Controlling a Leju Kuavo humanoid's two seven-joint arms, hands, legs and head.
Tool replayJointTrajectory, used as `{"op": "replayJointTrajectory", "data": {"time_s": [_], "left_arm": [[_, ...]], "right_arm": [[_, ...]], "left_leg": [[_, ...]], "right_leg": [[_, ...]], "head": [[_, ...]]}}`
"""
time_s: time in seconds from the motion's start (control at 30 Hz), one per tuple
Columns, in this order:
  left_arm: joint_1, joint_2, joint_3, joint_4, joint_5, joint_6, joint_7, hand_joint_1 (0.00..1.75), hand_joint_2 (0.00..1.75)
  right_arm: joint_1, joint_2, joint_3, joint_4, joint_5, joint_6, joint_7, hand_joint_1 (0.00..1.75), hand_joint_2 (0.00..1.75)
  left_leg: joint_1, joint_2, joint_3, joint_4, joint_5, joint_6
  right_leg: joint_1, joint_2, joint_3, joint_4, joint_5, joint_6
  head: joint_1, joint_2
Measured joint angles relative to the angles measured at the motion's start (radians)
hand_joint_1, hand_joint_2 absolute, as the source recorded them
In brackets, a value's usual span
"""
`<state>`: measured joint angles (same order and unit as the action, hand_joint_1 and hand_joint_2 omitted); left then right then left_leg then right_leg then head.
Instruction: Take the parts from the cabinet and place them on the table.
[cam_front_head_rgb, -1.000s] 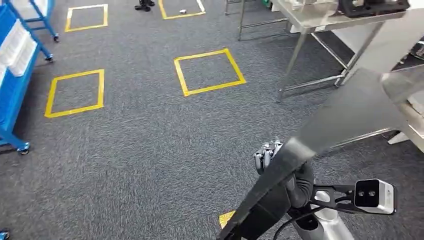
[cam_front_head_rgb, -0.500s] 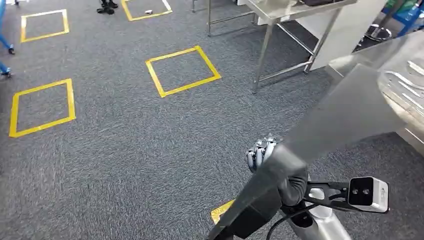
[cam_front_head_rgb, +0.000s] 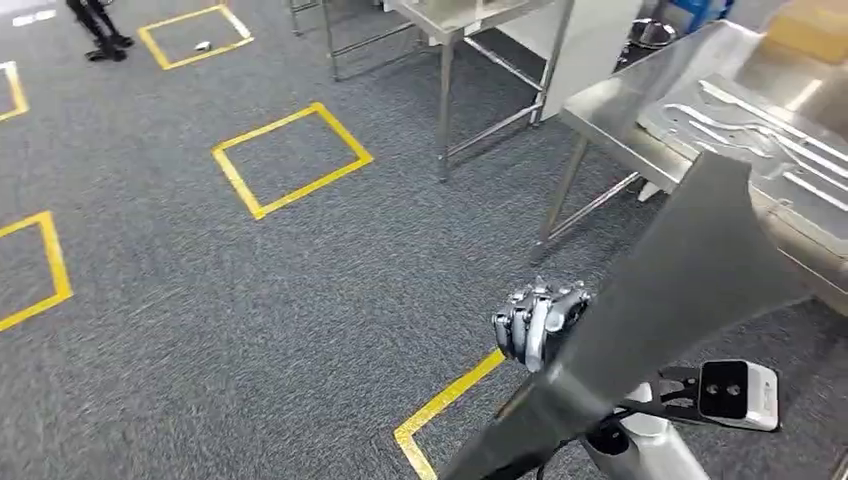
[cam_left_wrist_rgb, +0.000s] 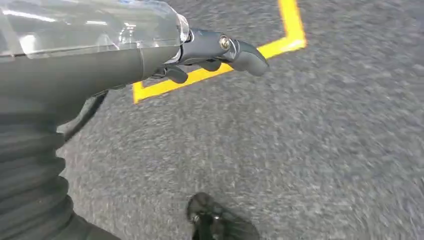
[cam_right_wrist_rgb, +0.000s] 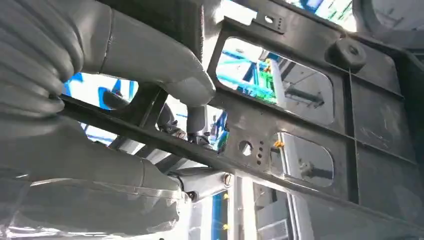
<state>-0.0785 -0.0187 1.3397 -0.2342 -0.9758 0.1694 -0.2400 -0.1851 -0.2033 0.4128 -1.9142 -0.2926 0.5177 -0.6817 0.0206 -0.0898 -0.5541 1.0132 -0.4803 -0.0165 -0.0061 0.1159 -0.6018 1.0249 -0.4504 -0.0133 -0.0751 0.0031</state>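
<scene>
Dark plastic, flat and long, the part (cam_front_head_rgb: 660, 300) is carried by the right hand (cam_front_head_rgb: 540, 322) and slants up and away from the fingers (cam_front_head_rgb: 528, 325) toward the steel bench (cam_front_head_rgb: 620, 100) on the right. In the head view the fingers are curled tight around the part's narrow lower stretch, while its wide end rises above them and overlaps the near edge of the bench. From the right wrist view the same part (cam_right_wrist_rgb: 310, 115) shows as a black frame with window-like cut-outs, small holes and a round rubber bump, and the right hand (cam_right_wrist_rgb: 140, 115) is clamped on one of its bars, thick thumb above and fingers (cam_right_wrist_rgb: 200, 182) below.

Below the fingers, at the wrist, sits a white camera (cam_front_head_rgb: 738, 394) on a black bracket. On the bench beyond the part's wide end lies a pressed silver panel (cam_front_head_rgb: 760, 130) with long raised ribs. A second steel table (cam_front_head_rgb: 470, 15) stands farther off, past the fingers. Grey carpet (cam_front_head_rgb: 250, 320) covers the floor, marked with yellow tape squares (cam_front_head_rgb: 290, 160); one tape corner (cam_front_head_rgb: 440, 410) lies just under the fingers. Far away at the top left stand a person's dark shoes (cam_front_head_rgb: 100, 40).

The left hand (cam_left_wrist_rgb: 210, 50) hangs over the carpet near a yellow tape line (cam_left_wrist_rgb: 260, 50), its fingers (cam_left_wrist_rgb: 245, 52) loosely bent and holding nothing.
</scene>
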Motion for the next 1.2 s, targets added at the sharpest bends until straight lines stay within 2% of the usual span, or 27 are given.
{"op": "replayJointTrajectory", "data": {"time_s": [0.1,0.13,0.17,0.2,0.27,0.3,0.33,0.37,0.4,0.43,0.47,0.5,0.6,0.63,0.67,0.7,0.77,0.8,0.83,0.87,0.93,0.97,1.0,1.1,1.13,1.17,1.2], "left_arm": [[-0.003,0.0,0.0,0.0,0.001,0.001,0.0,0.0,1.75],[-0.005,-0.008,0.0,0.0,0.0,0.001,0.0,0.0,1.75],[-0.007,-0.006,0.0,0.0,0.0,0.001,-0.001,0.0,1.75],[-0.006,-0.007,0.0,0.0,0.0,0.001,-0.001,0.0,1.75],[-0.001,-0.007,0.0,0.0,-0.005,0.001,-0.001,0.0,1.75],[0.001,-0.007,0.0,0.0,-0.006,0.001,-0.002,0.0,1.75],[0.002,-0.007,0.0,0.0,-0.008,-0.001,-0.003,0.0,1.75],[0.001,-0.007,0.0,0.0,-0.01,-0.002,-0.005,0.0,1.75],[0.0,-0.008,0.0,0.0,-0.012,-0.004,-0.008,0.0,1.75],[-0.001,-0.008,0.0,0.0,-0.015,-0.009,-0.013,0.0,1.75],[-0.002,-0.008,0.0,0.0,-0.016,-0.014,-0.015,0.0,1.75],[-0.003,-0.008,0.0,0.0,-0.018,-0.02,-0.015,0.0,1.75],[-0.014,-0.007,-0.001,0.0,-0.02,-0.024,-0.014,0.0,1.75],[-0.017,-0.007,-0.002,0.0,-0.021,-0.024,-0.014,0.0,1.75],[-0.018,-0.006,-0.002,0.0,-0.021,-0.024,-0.015,0.0,1.75],[-0.016,-0.007,-0.002,0.0,-0.022,-0.026,-0.014,0.0,1.75],[-0.011,-0.006,-0.003,0.0,-0.024,-0.027,-0.014,0.0,1.75],[-0.008,-0.006,-0.003,0.0,-0.023,-0.027,-0.014,0.0,1.75],[-0.007,-0.006,-0.003,0.0,-0.022,-0.027,-0.014,0.0,1.75],[-0.007,-0.006,-0.003,0.0,-0.016,-0.027,-0.014,0.0,1.75],[-0.009,-0.006,-0.003,0.0,-0.014,-0.026,-0.014,0.0,1.75],[-0.008,-0.006,-0.003,0.0,-0.014,-0.025,-0.012,0.0,1.75],[-0.009,-0.006,-0.003,0.0,-0.015,-0.022,-0.006,0.0,1.75],[-0.01,-0.007,-0.003,0.0,-0.016,-0.023,0.001,0.0,1.75],[-0.012,-0.008,-0.003,0.0,-0.016,-0.023,0.002,0.0,1.75],[-0.015,-0.012,-0.003,0.001,-0.018,-0.023,0.004,0.0,1.75],[-0.014,-0.012,-0.003,0.001,-0.019,-0.022,0.005,0.0,1.75]], "right_arm": [[0.011,-0.006,-0.006,0.002,0.0,0.0,0.0,1.75,1.75],[0.012,-0.012,-0.01,0.002,0.0,0.0,0.0,1.75,1.75],[0.011,-0.015,-0.015,0.002,-0.001,0.0,-0.001,1.75,1.75],[0.007,-0.015,-0.015,0.003,-0.001,0.001,-0.001,1.75,1.75],[0.011,-0.016,-0.015,0.008,-0.003,0.015,-0.001,1.75,1.75],[0.014,-0.02,-0.015,0.011,-0.002,0.027,-0.001,1.75,1.75],[0.017,-0.022,-0.015,0.014,0.001,0.035,-0.001,1.75,1.75],[0.016,-0.024,-0.015,0.018,0.004,0.045,-0.001,1.75,1.75],[0.011,-0.025,-0.014,0.023,0.003,0.045,0.0,1.75,1.75],[-0.005,-0.025,-0.006,0.027,-0.003,0.032,0.005,1.75,1.75],[-0.028,-0.025,0.004,0.029,-0.014,0.011,0.014,1.75,1.75],[-0.051,-0.024,0.016,0.029,-0.028,-0.014,0.035,1.75,1.75],[-0.078,-0.023,0.039,0.026,-0.046,-0.05,0.067,1.75,1.75],[-0.083,-0.023,0.044,0.023,-0.049,-0.053,0.069,1.75,1.75],[-0.088,-0.022,0.05,0.017,-0.053,-0.055,0.07,1.75,1.75],[-0.097,-0.023,0.056,0.017,-0.055,-0.056,0.07,1.75,1.75],[-0.1,-0.02,0.069,0.017,-0.056,-0.059,0.069,1.75,1.75],[-0.099,-0.02,0.074,0.018,-0.055,-0.061,0.069,1.75,1.75],[-0.099,-0.02,0.08,0.017,-0.055,-0.064,0.068,1.75,1.75],[-0.1,-0.02,0.085,0.018,-0.055,-0.068,0.068,1.75,1.75],[-0.109,-0.019,0.093,0.018,-0.057,-0.069,0.069,1.75,1.75],[-0.117,-0.018,0.095,0.019,-0.061,-0.069,0.073,1.75,1.75],[-0.129,-0.018,0.098,0.022,-0.074,-0.069,0.078,1.75,1.75],[-0.151,-0.018,0.103,0.029,-0.107,-0.073,0.096,1.75,1.75],[-0.157,-0.018,0.103,0.029,-0.115,-0.075,0.101,1.75,1.75],[-0.161,-0.019,0.102,0.03,-0.118,-0.077,0.103,1.75,1.75],[-0.17,-0.019,0.103,0.032,-0.121,-0.081,0.103,1.75,1.75]], "left_leg": [[-0.008,0.03,-0.001,0.001,0.003,0.016],[0.002,0.046,0.004,-0.012,0.011,0.026],[0.0,0.057,0.007,-0.018,0.013,0.033],[-0.001,0.072,0.007,-0.019,0.014,0.039],[-0.007,0.099,0.006,-0.018,0.011,0.041],[-0.007,0.113,0.006,-0.018,0.01,0.042],[-0.008,0.126,0.007,-0.018,0.008,0.041],[-0.008,0.138,0.009,-0.018,0.006,0.039],[-0.008,0.148,0.012,-0.017,0.004,0.037],[-0.008,0.159,0.016,-0.017,0.001,0.033],[-0.011,0.17,0.021,-0.017,-0.002,0.029],[-0.019,0.178,0.02,-0.014,-0.008,0.022],[-0.019,0.205,0.032,-0.019,-0.012,0.008],[-0.018,0.202,0.034,-0.016,-0.017,-0.001],[-0.012,0.158,0.03,0.004,-0.032,-0.006],[-0.011,0.127,0.006,0.056,-0.067,-0.007],[-0.009,0.101,-0.078,0.229,-0.146,-0.011],[-0.01,0.1,-0.114,0.296,-0.163,-0.013],[-0.009,0.099,-0.129,0.313,-0.152,-0.012],[-0.009,0.099,-0.121,0.281,-0.119,-0.011],[-0.009,0.085,-0.059,0.12,-0.017,-0.004],[-0.009,0.044,-0.025,0.034,0.024,0.003],[-0.004,-0.006,-0.017,0.003,0.011,0.01],[-0.013,0.022,-0.013,0.0,0.012,0.018],[-0.006,0.035,-0.008,-0.011,0.018,0.026],[-0.002,0.051,-0.003,-0.02,0.023,0.032],[-0.003,0.061,0.0,-0.024,0.023,0.04]], "right_leg": [[-0.007,0.033,-0.008,-0.01,0.01,0.023],[-0.003,0.036,-0.009,-0.008,0.009,0.028],[0.003,-0.023,-0.019,0.016,-0.012,0.031],[0.001,-0.071,-0.049,0.076,-0.049,0.034],[-0.001,-0.105,-0.127,0.237,-0.121,0.039],[-0.002,-0.109,-0.155,0.292,-0.134,0.041],[-0.004,-0.112,-0.159,0.298,-0.122,0.042],[-0.005,-0.114,-0.137,0.256,-0.09,0.042],[-0.005,-0.121,-0.092,0.172,-0.046,0.04],[-0.004,-0.141,-0.037,0.071,-0.004,0.036],[0.0,-0.19,0.002,-0.003,0.005,0.03],[0.009,-0.194,0.005,-0.01,0.001,0.021],[0.013,-0.157,0.0,-0.01,-0.001,0.007],[0.003,-0.147,0.007,-0.018,0.005,-0.002],[0.0,-0.14,0.009,-0.02,0.006,-0.006],[-0.001,-0.131,0.009,-0.02,0.006,-0.013],[0.002,-0.108,0.008,-0.019,0.005,-0.019],[0.003,-0.093,0.008,-0.018,0.005,-0.019],[0.003,-0.079,0.009,-0.018,0.005,-0.019],[0.003,-0.065,0.011,-0.017,0.004,-0.019],[0.003,-0.037,0.014,-0.014,0.002,-0.016],[0.001,-0.026,0.012,-0.012,0.001,-0.013],[0.005,-0.014,0.006,-0.005,-0.001,-0.007],[-0.01,0.02,-0.004,-0.011,0.008,0.015],[-0.003,0.032,-0.006,-0.013,0.009,0.024],[-0.002,-0.018,-0.007,0.001,0.0,0.026],[0.003,-0.073,-0.026,0.038,-0.029,0.029]], "head": [[0.0,0.0],[0.0,0.0],[0.001,0.0],[0.0,0.0],[0.0,0.0],[0.0,0.0],[0.0,0.0],[0.0,0.0],[0.0,0.0],[0.0,0.0],[0.0,0.0],[0.0,0.0],[0.0,0.0],[0.0,0.0],[0.0,0.0],[0.0,0.0],[0.0,0.0],[0.0,0.0],[0.0,0.0],[0.0,0.0],[0.0,0.0],[0.0,0.0],[0.0,0.0],[0.0,0.0],[0.0,0.0],[0.0,0.0],[0.001,0.0]]}}
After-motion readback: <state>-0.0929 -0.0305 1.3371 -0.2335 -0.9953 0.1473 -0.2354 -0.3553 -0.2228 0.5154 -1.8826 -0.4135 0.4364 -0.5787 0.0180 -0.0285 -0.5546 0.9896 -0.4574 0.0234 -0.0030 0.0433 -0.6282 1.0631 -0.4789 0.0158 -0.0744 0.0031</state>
